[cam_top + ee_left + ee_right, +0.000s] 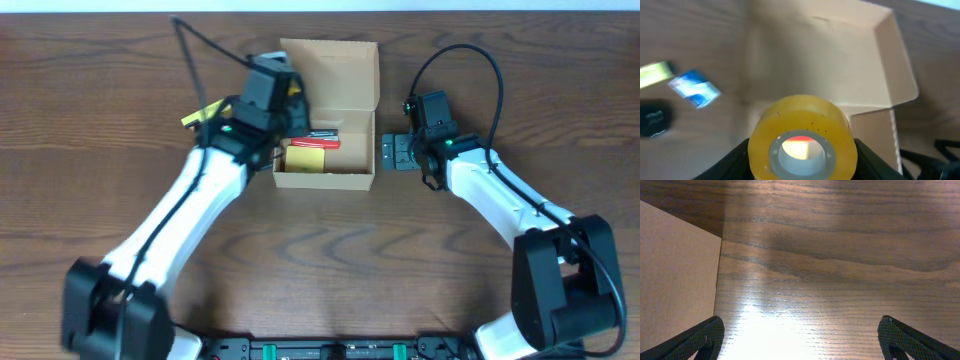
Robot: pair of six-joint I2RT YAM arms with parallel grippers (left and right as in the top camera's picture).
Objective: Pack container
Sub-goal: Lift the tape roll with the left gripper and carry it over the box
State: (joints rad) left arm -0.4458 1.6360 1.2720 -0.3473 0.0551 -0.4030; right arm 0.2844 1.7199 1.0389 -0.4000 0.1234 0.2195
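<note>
Left gripper (802, 156) pinches a roll of yellow tape (802, 131) between its fingers, over the left end of the container (325, 181). That tan box sits at the far middle of the tabletop (320, 260), its flap lid open and folded back. Inside lie a red item (322, 141) and a yellow item (303, 158). Just beside the box's right wall, the right gripper (800, 339) hangs low over the wood, jaws spread wide and holding nothing. Left of the box lie a blue-and-white packet (694, 89) and a black object (654, 118).
</note>
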